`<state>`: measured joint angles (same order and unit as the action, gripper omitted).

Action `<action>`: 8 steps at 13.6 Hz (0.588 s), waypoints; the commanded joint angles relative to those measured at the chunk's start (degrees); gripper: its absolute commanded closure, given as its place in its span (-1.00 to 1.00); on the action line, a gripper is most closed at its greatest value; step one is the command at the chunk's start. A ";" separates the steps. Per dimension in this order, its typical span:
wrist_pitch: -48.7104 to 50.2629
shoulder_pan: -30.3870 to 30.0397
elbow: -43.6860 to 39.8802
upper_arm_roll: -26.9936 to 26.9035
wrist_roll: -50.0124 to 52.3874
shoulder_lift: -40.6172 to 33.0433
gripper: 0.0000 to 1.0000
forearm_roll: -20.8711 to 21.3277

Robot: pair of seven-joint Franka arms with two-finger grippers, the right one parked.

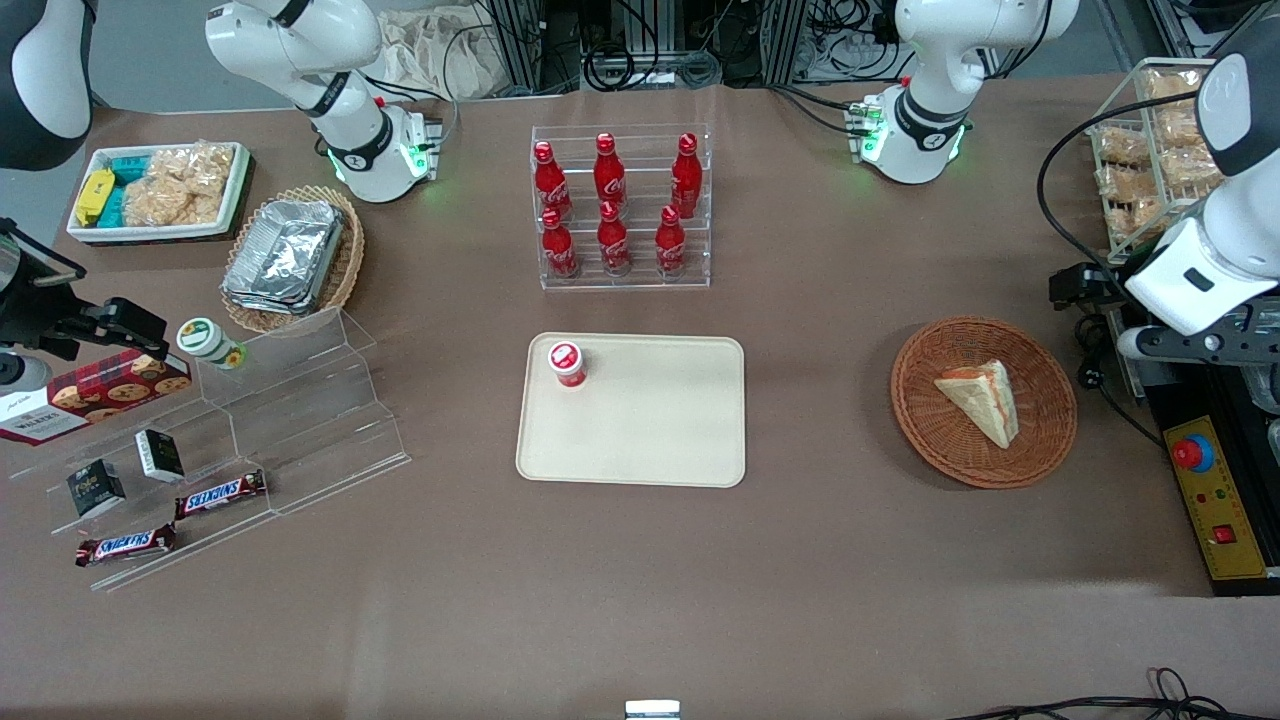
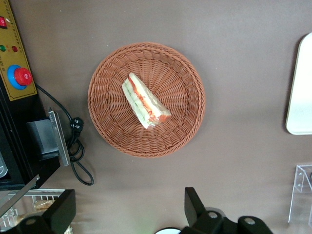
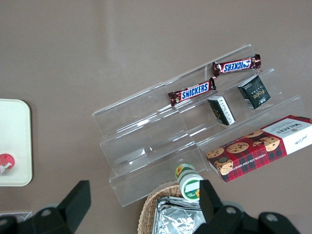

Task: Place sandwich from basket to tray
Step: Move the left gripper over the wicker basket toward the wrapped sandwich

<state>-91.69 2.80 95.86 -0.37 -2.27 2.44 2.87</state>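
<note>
The sandwich (image 1: 982,400) is a pale wedge with an orange-red filling edge. It lies in the round reddish-brown wicker basket (image 1: 920,420), toward the working arm's end of the table. The cream tray (image 1: 650,440) lies at the table's middle and holds a small red-capped cup (image 1: 567,363). My left gripper (image 1: 1085,290) hangs above the table beside the basket, farther from the front camera than the sandwich. In the left wrist view the sandwich (image 2: 145,101) and the basket (image 2: 185,126) lie below the gripper (image 2: 129,212), whose fingers (image 2: 195,209) stand wide apart and empty. The tray's edge (image 2: 302,87) also shows there.
A rack of red bottles (image 1: 622,210) stands farther from the front camera than the tray. A control box with a red button (image 1: 1215,490) and a cable (image 2: 78,161) lie beside the basket. A wire rack of bagged snacks (image 1: 1150,160) stands near the working arm.
</note>
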 commanded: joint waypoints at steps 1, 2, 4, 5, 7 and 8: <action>1.95 0.54 -3.22 -0.60 2.00 1.43 -1.00 -0.05; 2.21 0.45 -3.66 -0.60 1.22 2.12 -1.00 0.03; 2.83 0.28 -3.05 -0.77 2.34 2.74 -1.00 -0.06; 3.70 0.37 -0.96 -1.12 5.49 2.74 -1.00 0.20; 0.39 0.37 1.51 -3.92 15.66 2.75 -1.00 0.21; -2.33 0.45 4.40 -4.63 21.20 2.40 -1.00 0.03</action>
<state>-90.80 2.72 96.73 -2.88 10.70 5.30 2.95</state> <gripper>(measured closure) 0.000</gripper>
